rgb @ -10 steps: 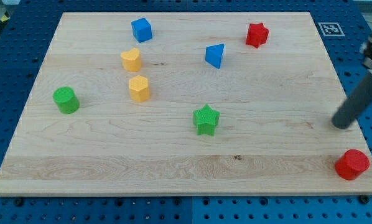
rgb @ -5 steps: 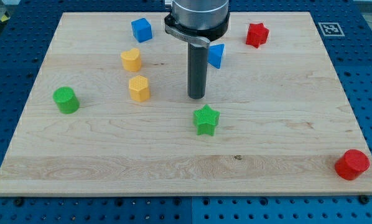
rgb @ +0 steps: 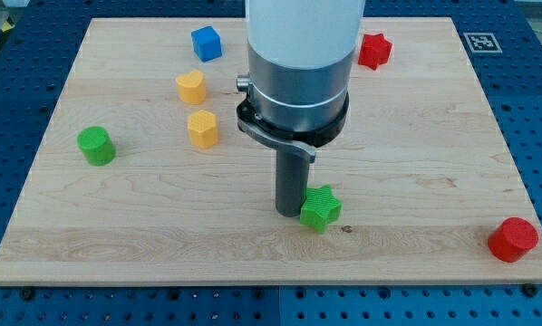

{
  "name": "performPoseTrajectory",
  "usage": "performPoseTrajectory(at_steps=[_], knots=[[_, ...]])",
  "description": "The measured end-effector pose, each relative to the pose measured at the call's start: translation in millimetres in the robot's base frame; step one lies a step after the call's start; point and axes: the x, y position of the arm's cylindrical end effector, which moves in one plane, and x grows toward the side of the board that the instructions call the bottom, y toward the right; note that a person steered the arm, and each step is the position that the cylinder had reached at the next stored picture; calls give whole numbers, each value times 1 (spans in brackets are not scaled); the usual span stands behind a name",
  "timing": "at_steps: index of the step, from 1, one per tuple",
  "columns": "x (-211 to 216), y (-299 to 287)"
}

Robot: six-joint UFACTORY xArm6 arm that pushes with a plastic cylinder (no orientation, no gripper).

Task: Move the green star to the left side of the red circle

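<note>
Touching the green star point(rgb: 321, 207) from its left, my tip point(rgb: 290, 212), gripping nothing, is set to shove it toward the lower-right red circle point(rgb: 512, 240).

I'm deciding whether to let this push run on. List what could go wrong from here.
1. My tip touches the green star on its left side, and the star's points are uneven, so it may spin and slip off sideways.
2. The red circle sits near the board's bottom right corner; overshooting might knock it off.
</note>
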Motion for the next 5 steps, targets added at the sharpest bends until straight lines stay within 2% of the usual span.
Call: performPoseTrajectory(at_steps=[2, 4, 5], knots=[[0, 51], [29, 103], [16, 116]])
